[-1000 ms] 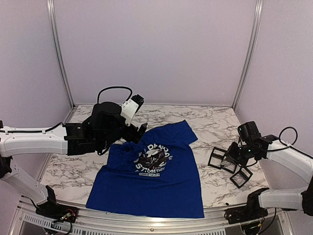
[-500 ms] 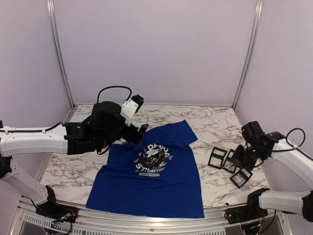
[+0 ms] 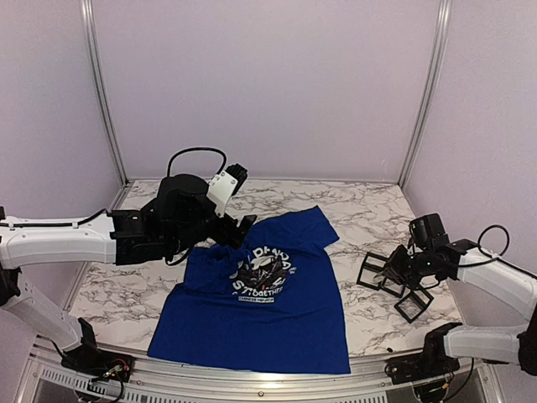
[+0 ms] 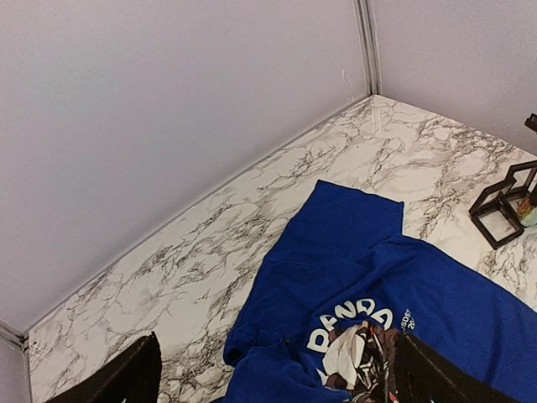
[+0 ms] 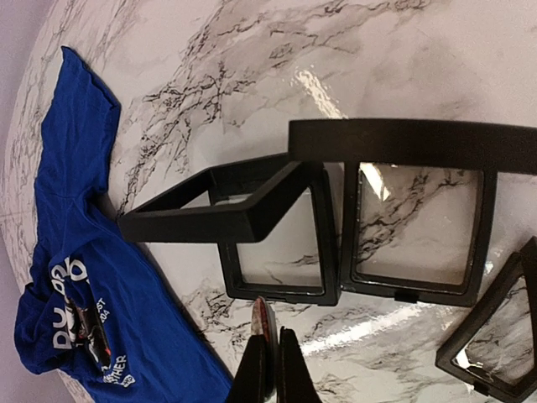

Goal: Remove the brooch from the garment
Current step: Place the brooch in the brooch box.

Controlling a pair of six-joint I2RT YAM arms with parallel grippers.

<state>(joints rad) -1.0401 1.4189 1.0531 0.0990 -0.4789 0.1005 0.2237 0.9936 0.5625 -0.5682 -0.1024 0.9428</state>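
The shirt (image 3: 260, 294) lies in the middle, running from 1 to 7 o'clock. The left gripper (image 3: 238, 230), jaws wide, hangs by its 10 o'clock edge, nearer. The right gripper (image 5: 267, 334), pinched shut, sits at 3 o'clock by the frames (image 5: 277, 252). I cannot spot the brooch.

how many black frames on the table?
3 frames, clustered beside the right gripper: one toward the T-shirt, one in the middle, one nearest the bases. They overlap; more may be hidden.
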